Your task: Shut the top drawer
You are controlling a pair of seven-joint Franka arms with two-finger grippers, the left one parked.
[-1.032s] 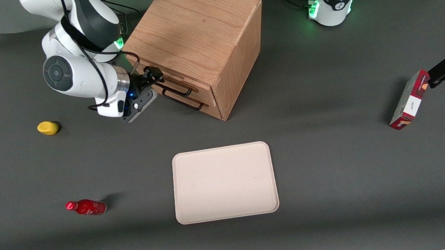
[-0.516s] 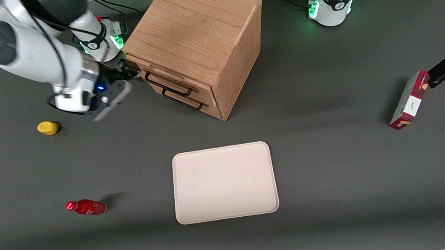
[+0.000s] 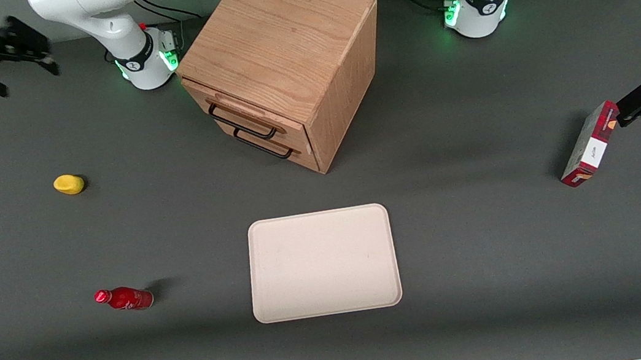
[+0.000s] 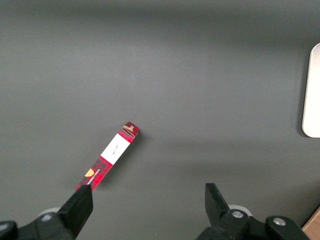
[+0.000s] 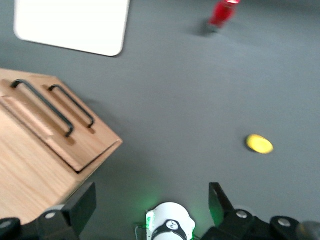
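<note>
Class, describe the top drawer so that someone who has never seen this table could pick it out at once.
Find the oak cabinet, the big wooden box on the grey table. Two drawer fronts sit stacked on one face; the top drawer is the upper one, directly under the cabinet's top. Its thin black wire handle sits above the lower drawer's matching one. The gripper hangs far off, open, toward the working arm's end.

Oak-grained top drawer (image 3: 244, 114), thin black wire handle (image 3: 241, 123), matt grey table (image 3: 491, 256).
</note>
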